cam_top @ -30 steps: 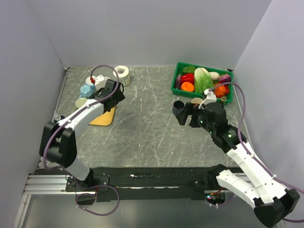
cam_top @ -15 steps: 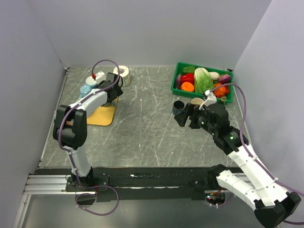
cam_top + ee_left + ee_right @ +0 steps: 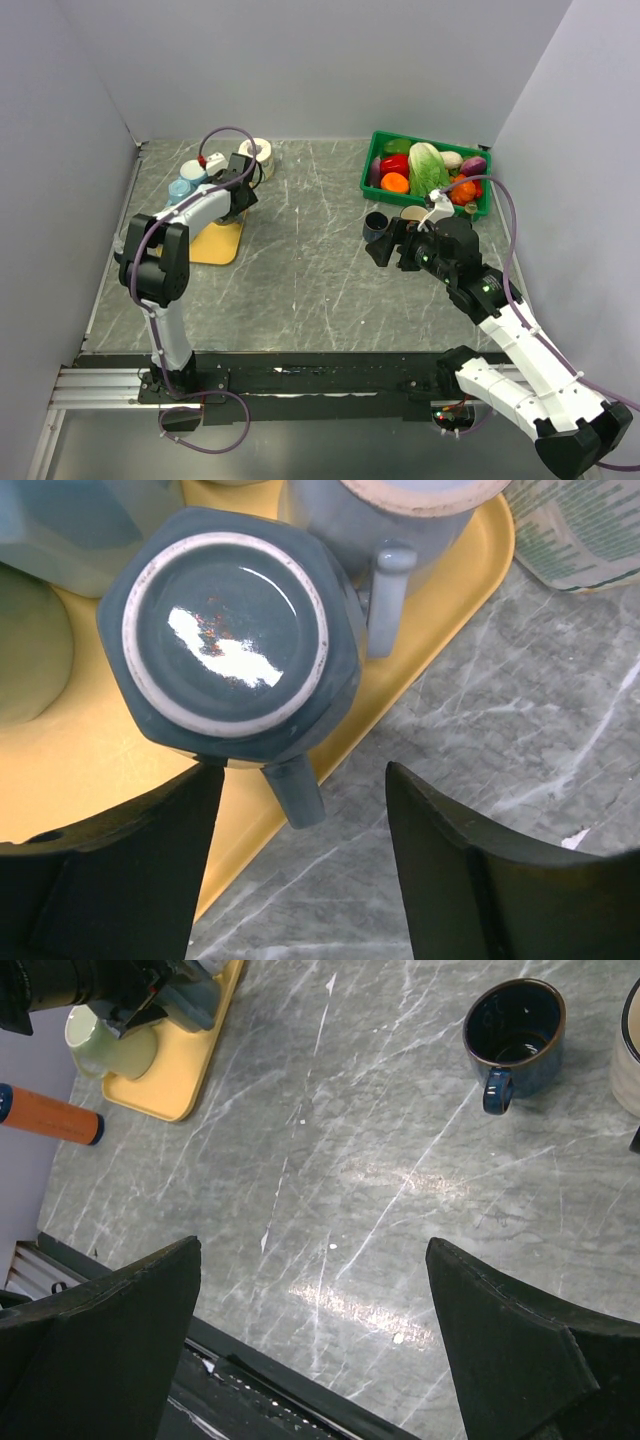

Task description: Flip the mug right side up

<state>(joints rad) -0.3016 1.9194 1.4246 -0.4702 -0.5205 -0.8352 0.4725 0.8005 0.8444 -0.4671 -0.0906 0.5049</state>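
Top external view: the left gripper (image 3: 240, 190) hangs over the far end of the flat yellow plastic tray (image 3: 215, 247) at the table's left side. The task's mug cannot be made out beneath it here. The right gripper (image 3: 392, 248) sits just beside an upright dark blue glazed mug (image 3: 376, 224), near the green plastic basket (image 3: 371, 160) of produce.

Left wrist view: the grey-blue glazed ceramic mug (image 3: 225, 650) stands upside down on the tray, base up, close to the tray's edge. Its handle (image 3: 295, 790) points toward the camera and lies between the left fingers, which stand apart and touch nothing. A second grey mug (image 3: 340, 520) sits just beside it, apparently touching.

Right wrist view: the right fingers are spread wide over bare marbled tabletop, holding nothing.

Risks noted: the handle is narrow and glazed, so a pinch there may slip as the mug swings over. The neighbouring mug could be knocked during the turn. The tray edge is close, so a dropped mug may roll onto the table.
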